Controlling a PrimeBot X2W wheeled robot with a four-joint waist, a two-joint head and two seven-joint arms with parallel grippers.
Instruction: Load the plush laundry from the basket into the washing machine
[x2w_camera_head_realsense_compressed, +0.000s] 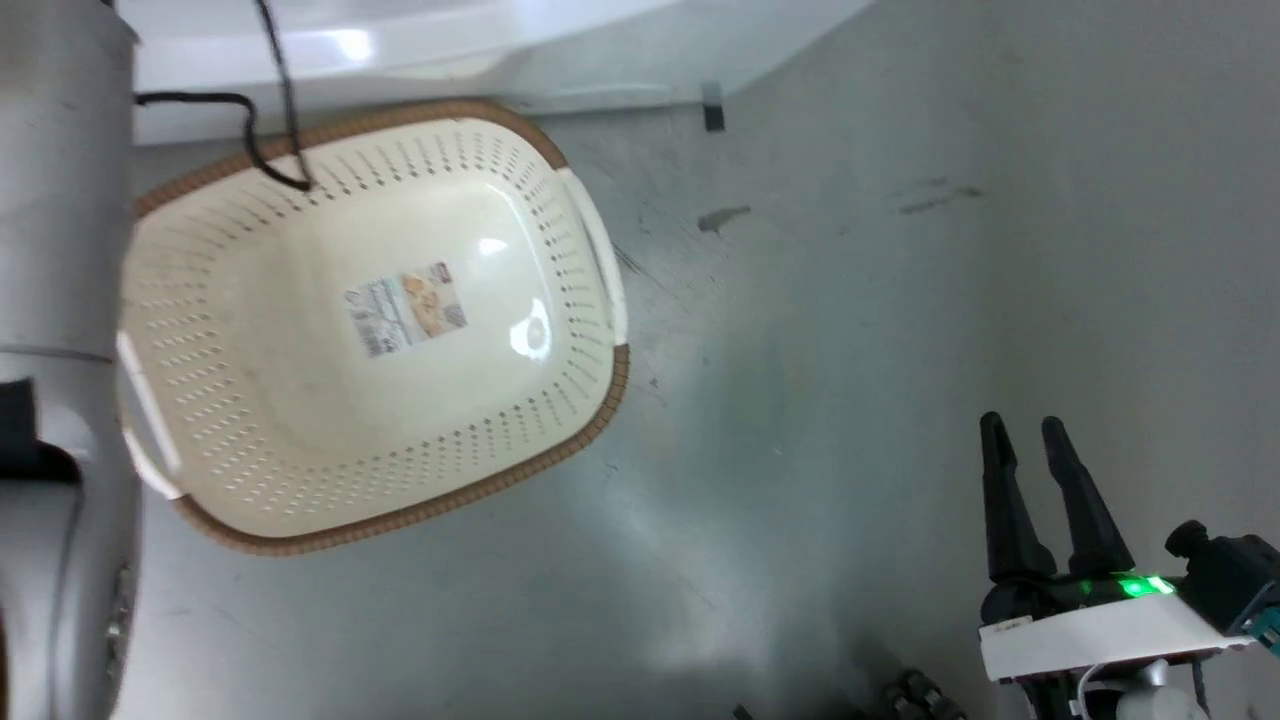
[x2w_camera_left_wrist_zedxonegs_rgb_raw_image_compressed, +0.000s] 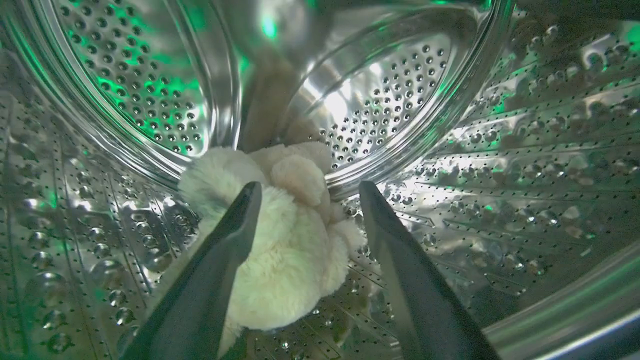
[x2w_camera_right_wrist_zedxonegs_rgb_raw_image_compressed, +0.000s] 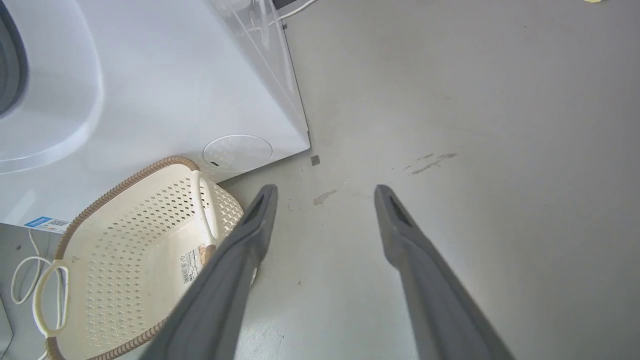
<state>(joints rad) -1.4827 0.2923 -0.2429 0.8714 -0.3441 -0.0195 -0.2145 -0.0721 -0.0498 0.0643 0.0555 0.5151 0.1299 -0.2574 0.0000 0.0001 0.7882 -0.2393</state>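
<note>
The plush laundry (x2w_camera_left_wrist_zedxonegs_rgb_raw_image_compressed: 290, 240), a fluffy cream bundle, lies on the perforated steel drum (x2w_camera_left_wrist_zedxonegs_rgb_raw_image_compressed: 525, 165) inside the washing machine (x2w_camera_right_wrist_zedxonegs_rgb_raw_image_compressed: 165, 85). My left gripper (x2w_camera_left_wrist_zedxonegs_rgb_raw_image_compressed: 307, 192) is inside the drum, open, its two dark fingers straddling the plush without squeezing it. The basket (x2w_camera_head_realsense_compressed: 370, 320) sits on the floor in front of the machine with only a label sticker (x2w_camera_head_realsense_compressed: 405, 308) showing on its bottom; the right wrist view shows the basket (x2w_camera_right_wrist_zedxonegs_rgb_raw_image_compressed: 140, 260) too. My right gripper (x2w_camera_head_realsense_compressed: 1022, 425) hangs open over bare floor at the lower right, holding nothing.
The washer's white front (x2w_camera_head_realsense_compressed: 420, 50) runs along the top of the head view. My pale left forearm (x2w_camera_head_realsense_compressed: 60, 300) crosses its left edge, with a black cable (x2w_camera_head_realsense_compressed: 265, 110) over the basket rim. Grey floor (x2w_camera_head_realsense_compressed: 900, 300) spreads to the right.
</note>
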